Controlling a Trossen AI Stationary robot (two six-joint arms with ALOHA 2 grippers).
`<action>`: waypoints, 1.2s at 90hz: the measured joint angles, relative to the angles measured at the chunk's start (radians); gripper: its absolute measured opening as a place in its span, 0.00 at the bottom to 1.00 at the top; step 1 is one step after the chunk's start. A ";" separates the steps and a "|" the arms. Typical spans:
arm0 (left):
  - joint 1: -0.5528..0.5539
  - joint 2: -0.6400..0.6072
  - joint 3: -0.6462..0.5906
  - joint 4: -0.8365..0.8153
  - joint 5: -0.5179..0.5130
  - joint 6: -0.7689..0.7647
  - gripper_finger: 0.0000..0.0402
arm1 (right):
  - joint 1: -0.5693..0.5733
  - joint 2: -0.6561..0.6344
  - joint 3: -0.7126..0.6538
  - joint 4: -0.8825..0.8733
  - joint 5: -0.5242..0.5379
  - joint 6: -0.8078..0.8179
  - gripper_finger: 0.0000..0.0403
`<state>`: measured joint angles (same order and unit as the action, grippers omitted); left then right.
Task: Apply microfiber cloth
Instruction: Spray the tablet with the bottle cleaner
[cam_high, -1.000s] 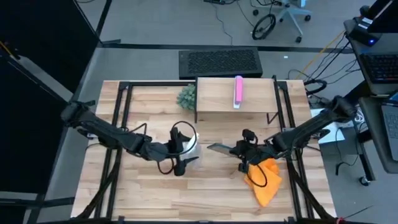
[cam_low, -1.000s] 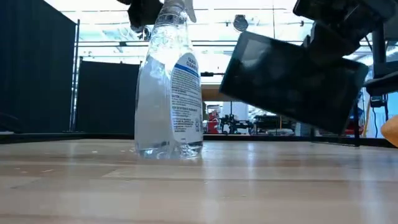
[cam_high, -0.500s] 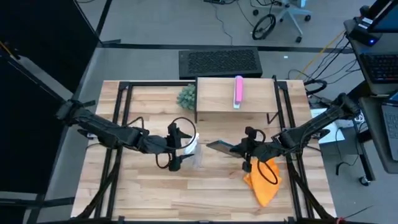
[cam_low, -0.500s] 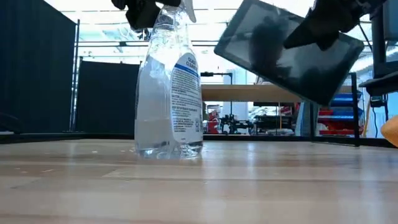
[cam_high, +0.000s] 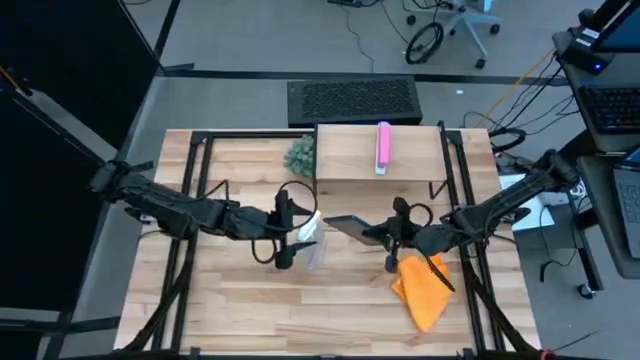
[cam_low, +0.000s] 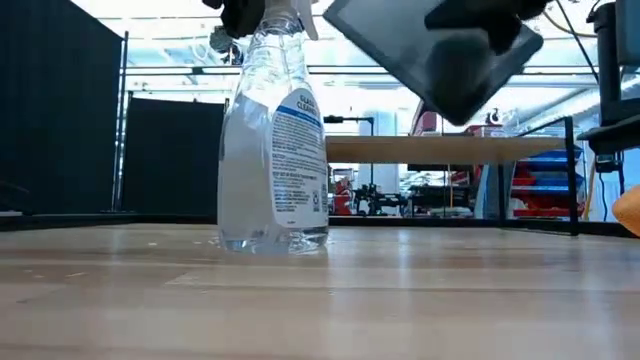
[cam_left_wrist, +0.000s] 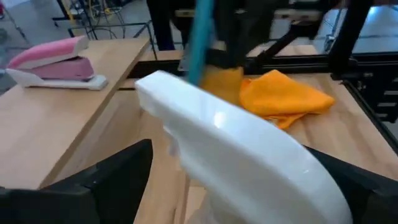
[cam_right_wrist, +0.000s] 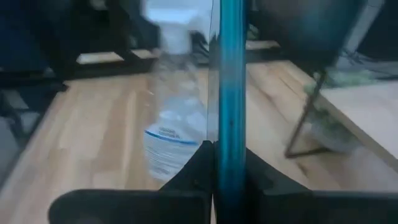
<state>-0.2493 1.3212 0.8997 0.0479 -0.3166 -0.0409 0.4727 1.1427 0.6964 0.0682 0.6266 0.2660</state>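
The orange microfiber cloth (cam_high: 422, 290) lies crumpled on the table at the near right, also in the left wrist view (cam_left_wrist: 280, 99); no gripper touches it. My right gripper (cam_high: 390, 236) is just beyond the cloth, shut on a dark grey tablet (cam_high: 348, 227) held high above the table (cam_low: 430, 50). The clear spray bottle (cam_low: 272, 150) stands on its base at the table's middle. My left gripper (cam_high: 288, 238) is at its white spray head (cam_left_wrist: 230, 155), open, with a finger on either side. Whether a finger touches the head, I cannot tell. My right gripper pinches the tablet's right-hand edge (cam_right_wrist: 231, 134) between its two fingers, coming level from the table's right. The tablet shows edge-on in the wrist view and reaches away from the fingers toward the bottle. It is lifted clear of the table and tilted (cam_low: 400, 40).
A raised wooden shelf (cam_high: 350, 160) at the far middle carries a pink stapler (cam_high: 383, 147). A small green plant (cam_high: 300, 153) sits beside it. Black frame rails (cam_high: 465, 200) run along both sides of the table. Bare wood lies along the near edge.
My right gripper has risen and carried the tablet up and a little toward the bottle. The tablet has tipped steeper and now hangs well above the table. The bottle and the cloth have stayed in place.
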 joint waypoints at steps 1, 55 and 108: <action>0.002 0.000 0.000 0.000 0.002 0.001 0.85 | 0.002 0.000 0.000 0.000 0.000 0.001 0.02; 0.003 0.000 0.000 0.006 0.029 0.021 0.85 | -0.017 0.095 -0.001 0.105 0.054 -0.061 0.02; 0.024 0.009 0.000 0.012 0.120 0.022 0.85 | -0.062 0.085 -0.001 0.089 -0.003 -0.132 0.02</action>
<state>-0.2256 1.3307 0.8997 0.0603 -0.1966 -0.0190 0.4103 1.2278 0.6956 0.1570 0.6235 0.1341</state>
